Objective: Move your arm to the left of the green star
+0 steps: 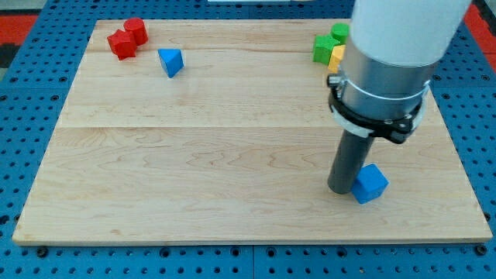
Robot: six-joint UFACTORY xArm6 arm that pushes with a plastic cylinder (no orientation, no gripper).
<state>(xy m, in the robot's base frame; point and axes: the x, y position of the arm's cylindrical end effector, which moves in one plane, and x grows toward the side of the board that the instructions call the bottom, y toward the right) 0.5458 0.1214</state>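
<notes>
Two green blocks sit at the view's top right: one (324, 48) to the left of a yellow block (337, 56), and another (339, 32) above it by the arm's edge. Their shapes are partly hidden, so I cannot tell which is the star. My tip (342, 189) rests on the board at the lower right, touching the left side of a blue cube (370, 184). It is well below the green blocks. The arm's wide body hides the area right of the yellow block.
A red cylinder (136, 30) and a red star-like block (122, 44) sit together at the top left. A blue triangular block (170, 61) lies just right of them. The wooden board (194, 155) lies on a blue pegboard table (31, 93).
</notes>
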